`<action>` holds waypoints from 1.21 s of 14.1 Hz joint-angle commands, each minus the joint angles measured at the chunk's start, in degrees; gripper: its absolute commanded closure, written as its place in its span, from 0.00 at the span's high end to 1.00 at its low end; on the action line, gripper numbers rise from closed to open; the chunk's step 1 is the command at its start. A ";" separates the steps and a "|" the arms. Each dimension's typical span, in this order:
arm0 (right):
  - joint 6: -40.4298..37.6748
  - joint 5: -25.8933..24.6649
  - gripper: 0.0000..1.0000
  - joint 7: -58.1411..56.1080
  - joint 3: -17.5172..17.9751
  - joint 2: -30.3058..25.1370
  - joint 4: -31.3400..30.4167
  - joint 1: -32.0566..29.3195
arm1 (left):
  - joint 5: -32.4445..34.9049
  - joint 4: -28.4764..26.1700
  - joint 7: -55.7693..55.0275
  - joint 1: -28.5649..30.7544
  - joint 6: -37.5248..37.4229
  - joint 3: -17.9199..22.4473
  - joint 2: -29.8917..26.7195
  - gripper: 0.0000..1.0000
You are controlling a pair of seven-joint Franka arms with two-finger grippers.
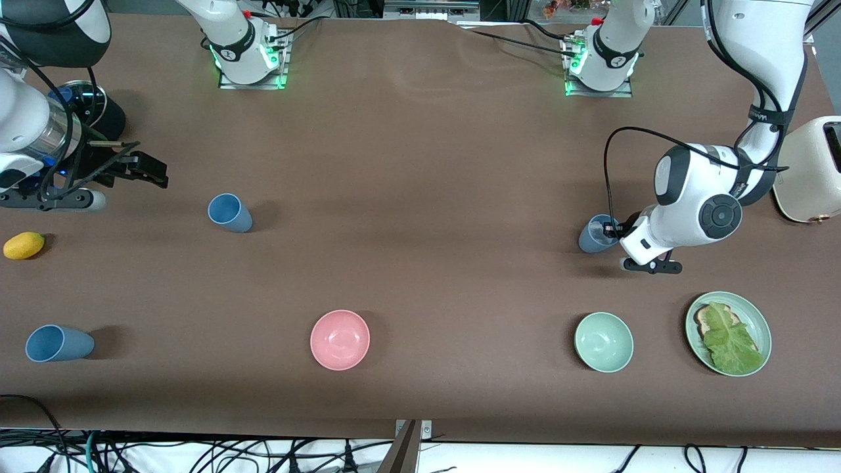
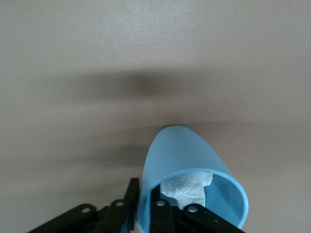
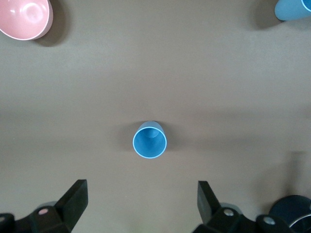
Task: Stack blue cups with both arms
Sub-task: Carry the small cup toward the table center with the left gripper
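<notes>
Left wrist view shows your left hand [image 2: 160, 213] clenched on the rim of a small matte blue tapered cup [image 2: 187, 170], one black finger [image 2: 163, 213] inside the mouth and the other against the outer wall. A crumpled piece of white paper [image 2: 187, 189] sits inside this cup. In the front view the same cup [image 1: 596, 234] stands on the brown tabletop [image 1: 420, 131] toward the left arm's end, with the left hand [image 1: 612, 230] at its rim.

To do this step well, lift straight up so the pinched rim does not tip the cup, and keep it upright while you carry it.

Your right hand [image 3: 141, 204] is released, fingers spread wide, hovering over a second blue tapered cup [image 3: 149, 140] that stands upright with its mouth up. In the front view that cup [image 1: 230, 212] is toward the right arm's end, and the right hand [image 1: 141, 169] hangs near it.

A third blue cup [image 1: 58, 343] stands nearer the front camera. Also on the tabletop are a pink round bowl [image 1: 340, 339], a pale green round bowl [image 1: 604, 342], a green plate with toast and lettuce [image 1: 728, 333], a yellow lemon-like fruit [image 1: 23, 245] and a cream toaster [image 1: 811, 171].

The left arm's wrist hides most of the grip in the front view. The held cup has not yet left the tabletop. The toaster is cut off at the edge.
</notes>
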 commanded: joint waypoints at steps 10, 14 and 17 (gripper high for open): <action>0.18 -0.82 1.00 0.56 0.30 0.24 -0.21 -0.01 | -1.98 15.27 -20.46 -6.80 -8.15 -10.36 3.10 0.00; 0.18 -0.82 1.00 0.56 0.21 0.33 -0.21 -0.10 | -2.79 19.50 -29.97 -13.49 -3.16 -10.27 9.43 0.00; 0.18 -0.82 1.00 0.39 0.21 0.42 -0.21 -0.28 | -2.88 19.68 -35.68 -17.18 3.08 -10.27 12.42 0.00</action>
